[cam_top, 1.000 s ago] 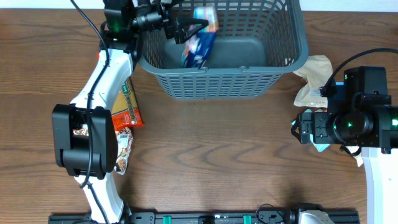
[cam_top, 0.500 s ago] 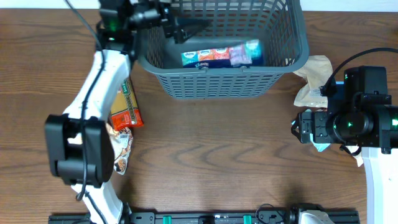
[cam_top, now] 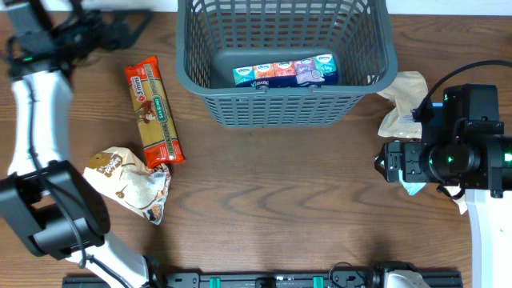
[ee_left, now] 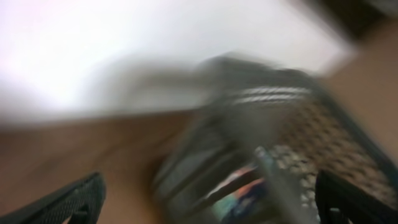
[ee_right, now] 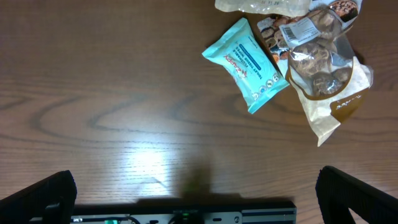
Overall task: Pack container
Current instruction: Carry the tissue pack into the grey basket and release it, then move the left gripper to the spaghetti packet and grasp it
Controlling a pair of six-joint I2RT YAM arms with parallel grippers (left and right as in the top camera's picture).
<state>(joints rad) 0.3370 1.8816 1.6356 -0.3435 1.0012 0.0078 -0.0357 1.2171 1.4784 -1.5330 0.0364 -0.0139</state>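
the container (cam_top: 284, 104) stands at the far side of the table (cam_top: 272, 200), and the frame cuts off its far rim. a tissue pack (cam_top: 286, 72) lies inside against the near wall. the left gripper (cam_top: 128, 22) is left of it, apart, jaws wide. its wrist view is too blurred to read more than lattice. the right gripper (ee_right: 199, 196) is also wide and holds nothing, over bare wood near a teal packet (ee_right: 246, 63). the frame edge cuts the clear bag (ee_right: 323, 68).

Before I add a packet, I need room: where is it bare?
Bare: container floor behind the tissue pack; table between orange packet and right gripper. Crowded: beside the container's right wall, by the paper bag.
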